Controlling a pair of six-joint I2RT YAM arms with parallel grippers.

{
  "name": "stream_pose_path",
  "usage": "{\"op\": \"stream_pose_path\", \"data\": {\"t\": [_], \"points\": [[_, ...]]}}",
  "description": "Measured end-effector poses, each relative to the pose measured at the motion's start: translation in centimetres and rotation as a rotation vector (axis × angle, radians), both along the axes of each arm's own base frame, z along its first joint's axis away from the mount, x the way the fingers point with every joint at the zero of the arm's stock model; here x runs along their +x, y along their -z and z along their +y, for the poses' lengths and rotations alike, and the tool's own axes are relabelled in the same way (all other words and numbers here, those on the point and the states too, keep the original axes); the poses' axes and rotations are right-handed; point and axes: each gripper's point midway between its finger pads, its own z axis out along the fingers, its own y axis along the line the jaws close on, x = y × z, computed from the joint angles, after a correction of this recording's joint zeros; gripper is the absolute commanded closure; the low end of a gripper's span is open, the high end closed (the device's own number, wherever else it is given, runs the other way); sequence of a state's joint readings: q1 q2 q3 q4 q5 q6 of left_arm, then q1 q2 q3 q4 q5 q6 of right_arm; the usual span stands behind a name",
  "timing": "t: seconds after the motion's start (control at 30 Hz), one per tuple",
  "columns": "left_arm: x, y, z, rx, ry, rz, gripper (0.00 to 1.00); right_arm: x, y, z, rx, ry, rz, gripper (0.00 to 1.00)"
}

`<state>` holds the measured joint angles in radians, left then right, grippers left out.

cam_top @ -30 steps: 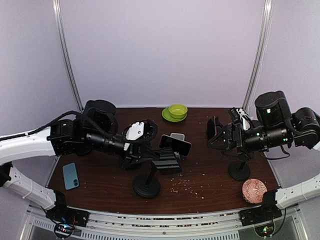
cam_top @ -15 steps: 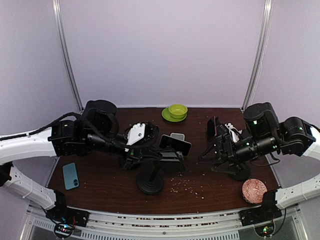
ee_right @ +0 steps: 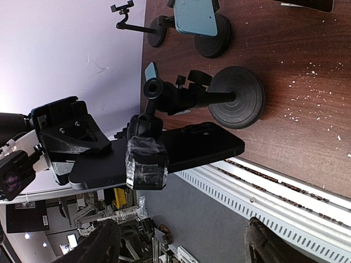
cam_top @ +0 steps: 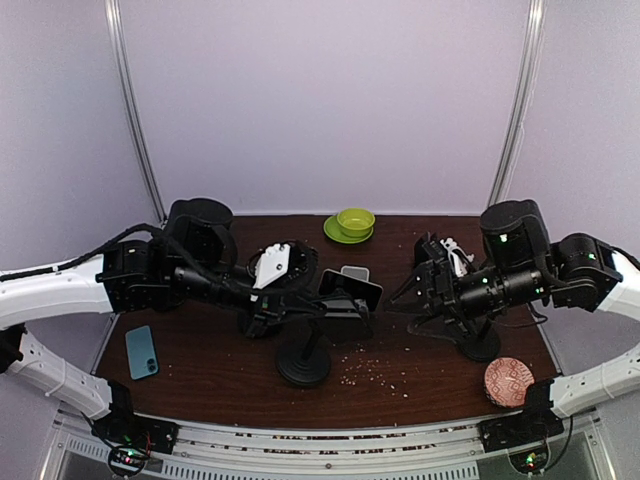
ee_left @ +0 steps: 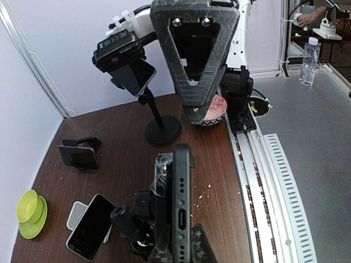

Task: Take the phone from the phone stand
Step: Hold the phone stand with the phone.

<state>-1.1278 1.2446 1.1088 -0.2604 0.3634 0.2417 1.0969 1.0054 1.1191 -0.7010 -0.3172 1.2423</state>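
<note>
The black phone (cam_top: 350,290) sits crosswise in the taped clamp (ee_right: 145,161) of the phone stand (cam_top: 303,365) at the table's middle. My left gripper (cam_top: 305,308) is shut on the phone's left end. In the left wrist view the phone (ee_left: 184,203) stands edge-on between the fingers (ee_left: 202,247) of the left gripper (ee_left: 178,246). My right gripper (cam_top: 412,290) is open just right of the phone's free end, not touching it. In the right wrist view the phone (ee_right: 186,150) lies beyond the spread fingers (ee_right: 104,241) of the right gripper (ee_right: 184,244), with the stand's round base (ee_right: 237,98) behind it.
A second stand (cam_top: 478,345) holding a phone stands under the right arm. A patterned bowl (cam_top: 507,382) is at the front right. A green bowl on a plate (cam_top: 352,225) sits at the back. A teal phone (cam_top: 141,352) lies at the left, a white-backed phone (cam_top: 354,272) behind the stand. Crumbs (cam_top: 375,372) are scattered.
My right gripper has moved left and down toward the phone's free end. The left gripper and the stand have shifted slightly right, and the stand now stands more upright.
</note>
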Motion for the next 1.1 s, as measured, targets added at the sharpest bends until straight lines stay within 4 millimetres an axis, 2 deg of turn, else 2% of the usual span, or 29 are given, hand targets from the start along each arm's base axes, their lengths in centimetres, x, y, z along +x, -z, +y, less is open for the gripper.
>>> {"op": "stream_pose_path", "data": {"t": [0.27, 0.4, 0.7, 1.1], "points": [[-0.1, -0.4, -0.2, -0.019, 0.009, -0.01, 1.0, 0.6, -0.2, 1.0, 0.022, 0.004, -0.001, 0.22], [-0.3, -0.4, -0.2, -0.019, 0.025, -0.01, 1.0, 1.4, 0.5, 1.8, 0.014, 0.016, 0.009, 0.23], [-0.6, 0.5, -0.6, 0.006, 0.053, 0.014, 1.0, 1.7, 1.8, 3.8, -0.008, -0.03, 0.047, 0.34], [-1.2, -0.3, -1.4, -0.008, 0.084, 0.014, 1.0, 1.6, 0.9, 6.0, 0.054, -0.081, 0.076, 0.46]]}}
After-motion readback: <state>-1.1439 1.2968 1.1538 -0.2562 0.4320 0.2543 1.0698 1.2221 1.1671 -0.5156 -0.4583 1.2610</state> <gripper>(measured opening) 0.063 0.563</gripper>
